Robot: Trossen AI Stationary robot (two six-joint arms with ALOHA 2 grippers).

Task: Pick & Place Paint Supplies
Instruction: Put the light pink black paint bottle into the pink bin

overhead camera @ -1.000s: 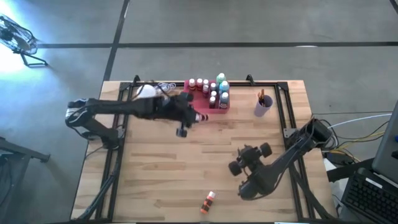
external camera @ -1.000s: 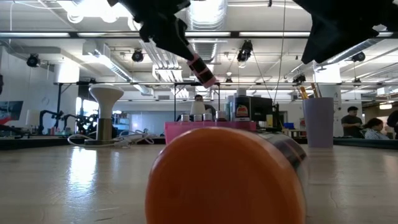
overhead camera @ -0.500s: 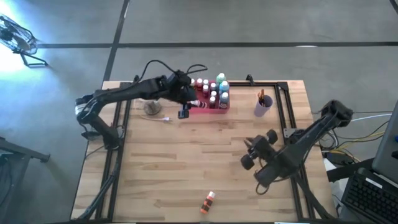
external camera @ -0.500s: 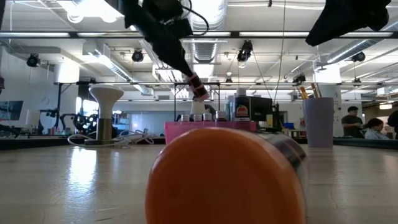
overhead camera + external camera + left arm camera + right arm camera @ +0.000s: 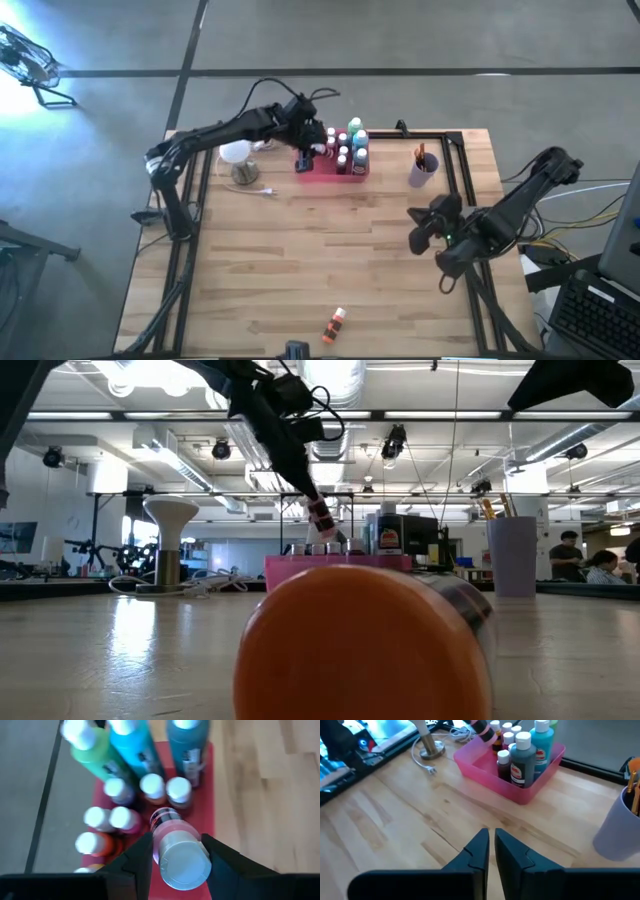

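1. Left gripper (image 5: 302, 158) is clamped on a pink bottle (image 5: 176, 845), white cap toward the wrist camera, above the pink tray (image 5: 330, 172) at the worktop's far edge.
2. The tray holds small white-capped bottles (image 5: 152, 787) and tall green and blue ones.
3. An orange bottle (image 5: 334, 324) lies on its side near the front edge; the wood around it is bare.
4. Right gripper (image 5: 491, 845), fingers nearly touching and empty, hangs over the right side.
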